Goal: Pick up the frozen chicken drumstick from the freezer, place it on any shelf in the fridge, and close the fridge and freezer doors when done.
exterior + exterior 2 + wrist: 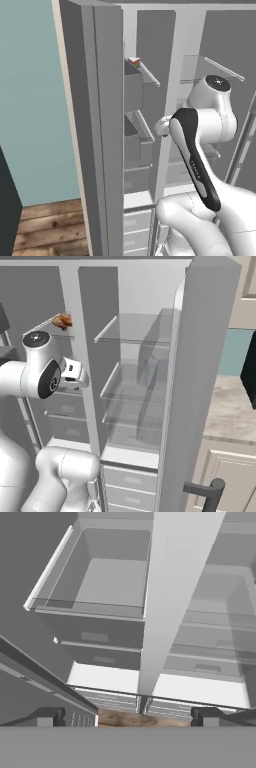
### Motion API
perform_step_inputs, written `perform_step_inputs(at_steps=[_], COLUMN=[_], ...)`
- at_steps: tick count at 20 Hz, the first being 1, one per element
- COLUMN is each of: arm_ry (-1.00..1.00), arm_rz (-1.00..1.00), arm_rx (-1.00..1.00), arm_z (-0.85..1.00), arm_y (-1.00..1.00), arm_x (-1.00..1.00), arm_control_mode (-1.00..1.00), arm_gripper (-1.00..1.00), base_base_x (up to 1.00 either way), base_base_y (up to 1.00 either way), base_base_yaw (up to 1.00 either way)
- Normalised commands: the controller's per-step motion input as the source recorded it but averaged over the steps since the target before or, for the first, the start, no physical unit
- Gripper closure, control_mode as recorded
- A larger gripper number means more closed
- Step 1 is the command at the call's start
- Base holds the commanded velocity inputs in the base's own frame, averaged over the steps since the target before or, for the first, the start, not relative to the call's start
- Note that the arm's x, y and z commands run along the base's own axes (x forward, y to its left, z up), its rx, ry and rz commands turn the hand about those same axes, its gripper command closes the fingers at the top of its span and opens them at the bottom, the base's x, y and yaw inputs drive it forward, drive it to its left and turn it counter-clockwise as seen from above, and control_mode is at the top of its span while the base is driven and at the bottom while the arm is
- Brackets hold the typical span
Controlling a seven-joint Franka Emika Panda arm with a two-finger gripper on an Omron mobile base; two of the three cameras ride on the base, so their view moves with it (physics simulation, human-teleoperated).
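Fingertips of my gripper point(127, 716) sit at the bottom of the hand view, spread wide with nothing between them. Through the gap I can see a strip of wooden floor point(135, 719).

Past that, the hand camera looks at the white divider post point(172, 597) between the two compartments, with grey drawers on either side of it.

From the right base view my arm is raised in front of that post, level with the middle shelves. Both doors stand open: the freezer door point(97, 130) to the left in the left base view, the fridge door point(197, 381) to the right in the right base view.

Further in, the fridge point(132, 363) shows its clear glass shelves. The frozen chicken drumstick point(62, 321) lies on a high shelf in the freezer point(50, 326), above and behind my wrist, well apart from the gripper. A rainbow-striped cube point(134, 62) sits on a high shelf inside the freezer.
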Motion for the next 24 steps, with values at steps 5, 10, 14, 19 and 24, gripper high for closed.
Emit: perform_step_inputs(at_steps=[5, 10, 14, 19, 24], arm_ry=[0.0, 0.0, 0.0, -0.06, -0.06], arm_rz=[0.0, 0.0, 0.0, 0.0, 0.0], arm_rx=[0.0, 0.0, 0.0, 0.0, 0.0], arm_z=[0.0, 0.0, 0.0, 0.36, 0.6], arm_y=[0.0, 0.0, 0.0, 0.0, 0.05], arm_x=[0.0, 0.0, 0.0, 0.0, 0.0], arm_control_mode=[1.0, 1.0, -1.0, -1.0, -1.0], arm_gripper=[-1.0, -1.0, -1.0, -1.0, -1.0], base_base_x=[0.0, 0.0, 0.0, 0.0, 0.0], base_base_y=[0.32, 0.12, 0.0, 0.0, 0.0], base_base_yaw=[0.0, 0.0, 0.0, 0.0, 0.0])
